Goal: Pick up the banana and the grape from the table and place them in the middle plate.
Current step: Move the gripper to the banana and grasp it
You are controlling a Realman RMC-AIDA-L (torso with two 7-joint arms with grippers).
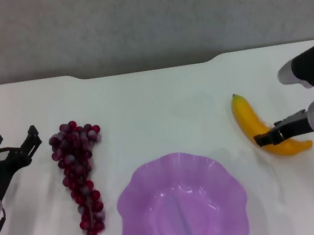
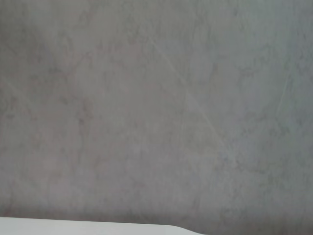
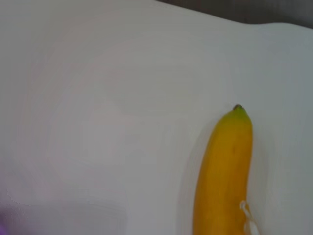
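Observation:
The banana lies on the white table at the right, its dark tip pointing to the back. It shows at the lower right of the right wrist view from close up. My right gripper is low over the banana's middle, reaching in from the right and lying across it. The grape bunch lies on the table at the left. The purple scalloped middle plate sits empty at the front centre. My left gripper is open and empty, just left of the grapes.
The table's notched back edge meets a grey wall. The left wrist view shows only that wall and a thin strip of table.

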